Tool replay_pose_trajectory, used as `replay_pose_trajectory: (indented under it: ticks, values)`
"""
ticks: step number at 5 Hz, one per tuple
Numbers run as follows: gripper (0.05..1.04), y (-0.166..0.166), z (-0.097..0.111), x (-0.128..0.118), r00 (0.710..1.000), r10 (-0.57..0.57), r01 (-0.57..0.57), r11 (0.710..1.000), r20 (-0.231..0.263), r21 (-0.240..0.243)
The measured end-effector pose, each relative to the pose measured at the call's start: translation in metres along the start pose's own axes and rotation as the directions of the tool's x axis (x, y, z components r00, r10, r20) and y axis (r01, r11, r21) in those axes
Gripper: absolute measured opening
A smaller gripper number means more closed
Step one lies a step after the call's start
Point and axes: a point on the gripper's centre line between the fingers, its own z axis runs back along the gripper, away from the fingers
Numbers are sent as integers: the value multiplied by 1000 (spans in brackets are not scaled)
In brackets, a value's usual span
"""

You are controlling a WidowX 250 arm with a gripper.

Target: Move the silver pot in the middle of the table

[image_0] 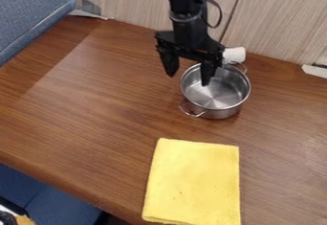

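Okay, so from left to right: the black gripper (188, 80) hangs with its 2 fingers spread apart, the left-hand finger (170, 62) outside the pot's left rim and the other over the inside. The silver pot (222, 112) sits upright right of centre, toward the back of the table (89, 104). Can't tell if either finger touches the metal.

Looks like the step in hand is grabbing that rim. I'd center the wall between the fingers, go down straight until the tips are well past the lip, then squeeze. Keep the inner tip off the bottom or it'll jam. Grip's on 1 side, so a high lift would probably tip the pot; a low, slow move left and toward the camera seems safer, stopping short of the cloth.

Headcount, left to right:
- 1 blue padded panel (32, 16) at the far left
- 1 gripper, 2 fingers
- 1 folded yellow cloth (193, 181), on the near side of the table
- 1 silver pot with 2 wire handles, the near handle (192, 114) at its front left, the other at the back right
- 1 white cylindrical thing (234, 55) just behind the pot, no idea what it is
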Motion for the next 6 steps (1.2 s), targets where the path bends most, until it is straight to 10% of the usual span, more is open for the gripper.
replay_pose_trajectory:
  ticks: [1,4,6]
  values:
    - [961,-4,-15,7,1000,-12,12,1000,-8,-18]
    - [162,-11,-22,1,1000,-28,27,999,-11,-28]
    - [69,-15,-12,-5,999,-36,35,998,-11,-51]
